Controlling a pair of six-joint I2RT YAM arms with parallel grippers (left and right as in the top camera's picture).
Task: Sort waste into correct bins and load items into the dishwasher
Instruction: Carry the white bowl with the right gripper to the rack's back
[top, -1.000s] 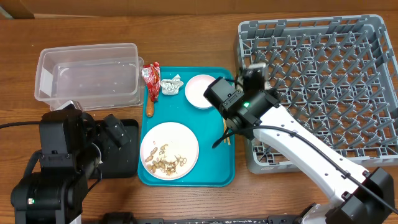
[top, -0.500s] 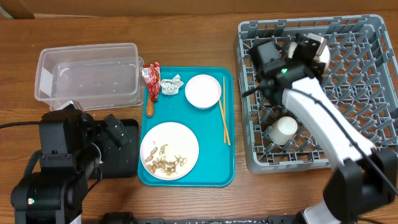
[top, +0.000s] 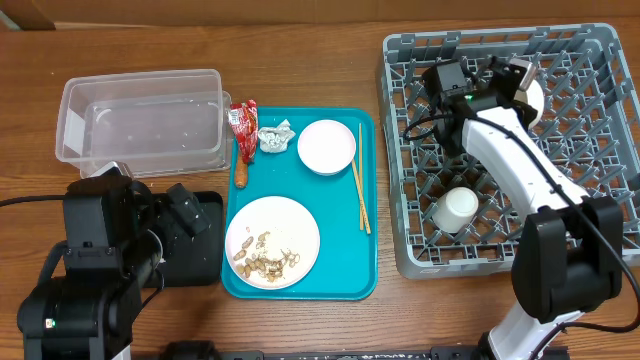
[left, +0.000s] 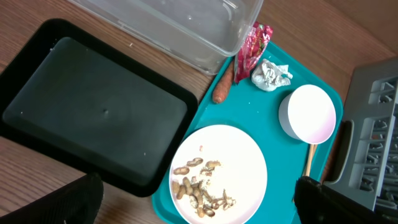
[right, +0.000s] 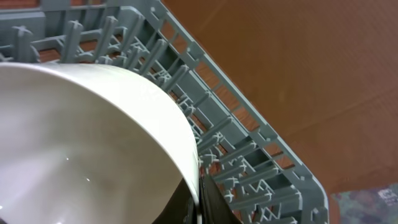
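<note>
Right gripper (top: 520, 80) pinching rim of white cup (right: 93, 143) over rack (top: 590, 150), far side, right end of bench; finger (right: 200, 208) pressed on cup wall; second cup (top: 455, 208) sits in rack toward its near-left corner; left gripper (left: 198, 196) jaws spread, empty, above black bin (left: 93, 118) by near-left corner; tray (top: 345, 275) mid-bench holds plate (top: 272, 240), bowl (top: 326, 146), chopsticks (top: 362, 178).
</note>
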